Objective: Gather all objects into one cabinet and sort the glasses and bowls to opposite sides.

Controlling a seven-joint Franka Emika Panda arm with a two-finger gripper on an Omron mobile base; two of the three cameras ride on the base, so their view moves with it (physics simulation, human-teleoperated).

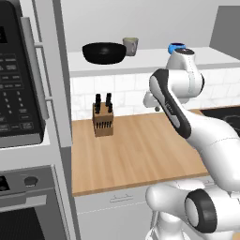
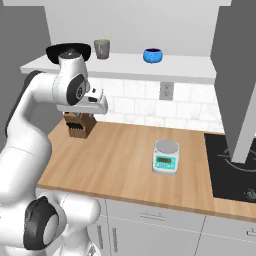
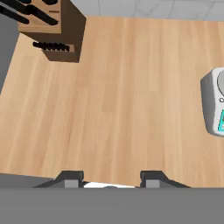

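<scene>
On the cabinet (image 2: 190,70) floor the black bowl (image 1: 104,52) sits left of the cup (image 1: 131,46), the blue bowl (image 2: 153,55) right of the cup. Above the bench (image 3: 122,96), the jaws (image 3: 112,177) stand apart, holding nothing.

A domestic kitchen. A wooden countertop (image 2: 125,160) runs beneath a white tiled backsplash (image 2: 135,107); a microwave (image 1: 16,75) stands above a built-in oven (image 1: 28,206). In the hand view, a knife block (image 3: 54,30) lies beyond the fingers (image 3: 72,179), toward their left, and a kitchen scale (image 3: 214,107) toward their right.
</scene>
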